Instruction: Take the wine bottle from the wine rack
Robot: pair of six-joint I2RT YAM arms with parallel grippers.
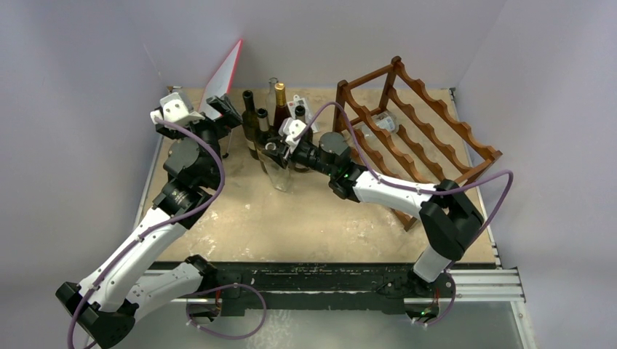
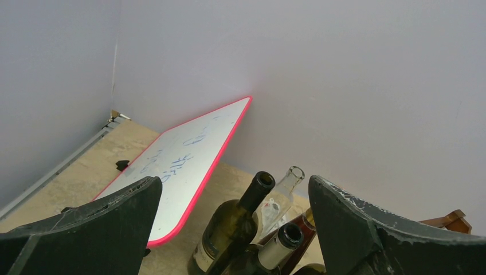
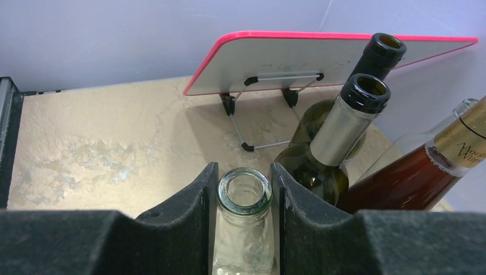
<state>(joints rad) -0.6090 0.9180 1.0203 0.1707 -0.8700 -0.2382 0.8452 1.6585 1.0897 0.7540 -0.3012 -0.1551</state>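
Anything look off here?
Nothing spilled or broken. The wine rack sits skewed to the table edges, and the tabletop has pale worn patches. Right tool grips the clear bottle by its neck.

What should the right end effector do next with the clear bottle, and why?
Probably open the right end effector: it is shut on the neck of the clear bottle, which stands upright beside the other bottles, away from the wine rack. I cannot tell whether its base touches the table.
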